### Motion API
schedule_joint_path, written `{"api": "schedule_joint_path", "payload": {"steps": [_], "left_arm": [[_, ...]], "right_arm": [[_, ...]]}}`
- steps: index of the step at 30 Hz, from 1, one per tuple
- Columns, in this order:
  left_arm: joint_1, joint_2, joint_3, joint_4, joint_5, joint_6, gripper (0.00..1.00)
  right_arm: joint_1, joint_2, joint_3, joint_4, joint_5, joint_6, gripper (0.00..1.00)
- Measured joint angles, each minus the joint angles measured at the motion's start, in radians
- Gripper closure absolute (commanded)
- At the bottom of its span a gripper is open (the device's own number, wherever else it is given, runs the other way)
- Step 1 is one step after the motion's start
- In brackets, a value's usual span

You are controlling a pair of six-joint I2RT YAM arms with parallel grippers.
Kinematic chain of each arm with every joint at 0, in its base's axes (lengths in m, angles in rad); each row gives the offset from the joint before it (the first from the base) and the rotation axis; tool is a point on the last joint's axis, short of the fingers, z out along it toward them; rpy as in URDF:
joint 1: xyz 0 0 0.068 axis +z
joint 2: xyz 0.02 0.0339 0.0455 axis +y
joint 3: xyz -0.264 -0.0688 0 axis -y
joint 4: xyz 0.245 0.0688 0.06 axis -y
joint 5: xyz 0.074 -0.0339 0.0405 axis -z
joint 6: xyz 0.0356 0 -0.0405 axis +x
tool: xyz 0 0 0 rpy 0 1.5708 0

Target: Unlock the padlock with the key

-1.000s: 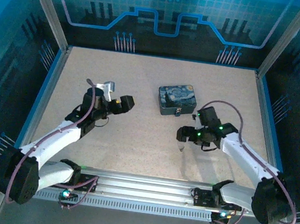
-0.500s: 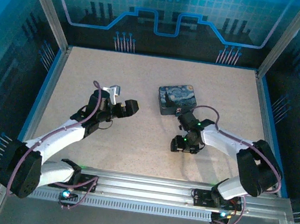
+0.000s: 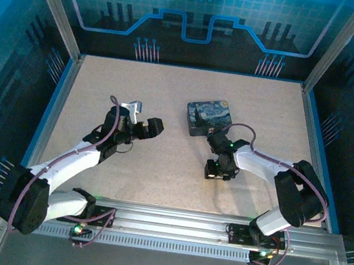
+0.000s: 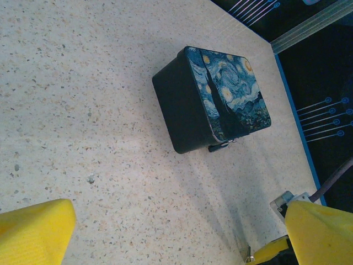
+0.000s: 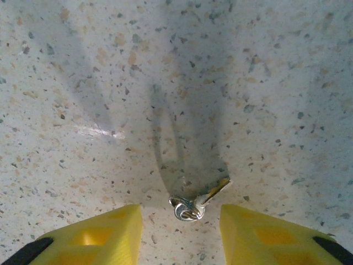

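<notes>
Key (image 5: 199, 200): lies flat on the worktop (image 3: 169, 92), right of the middle and toward the near edge, on the near side of the painted tin (image 3: 208, 117).
Key from right claw (image 5: 179, 223): straight ahead of the tips, in the gap between the two yellow fingers (image 5: 110, 232) and a little off-centre in that gap.
Key's long axis: slanted across the gap, ring end near the centre line and blade pointing away to one finger, its tip close to that finger.
Right claw state: fingers apart, one on each side of the key, with bare worktop showing on both sides, so nothing is clamped.
Padlock (image 4: 222, 146): hangs at the foot of the tin's near wall, touching it, well apart from the key.
Left claw (image 4: 176, 234): spread wide and empty, aimed at the tin from the left half of the worktop.
Nearer arm: the right one for the key, by far.
Judgement: a squeeze on this slant may twist the key rather than pinch it flat.
</notes>
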Motion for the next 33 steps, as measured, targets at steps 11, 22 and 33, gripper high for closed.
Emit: {"api": "schedule_joint_path", "payload": {"steps": [11,22,33], "left_arm": [[0.000,0.000,0.000,0.000,0.000,-0.011,0.01],[0.000,-0.005,0.000,-0.018,-0.002,-0.010,0.01],[0.000,-0.035,0.002,-0.031,-0.010,-0.010,0.01]], "right_arm": [[0.000,0.026,0.005,-0.003,0.006,-0.001,0.77],[0.000,0.026,0.010,-0.017,0.023,-0.005,0.91],[0.005,0.017,0.021,-0.032,0.045,-0.038,0.99]]}}
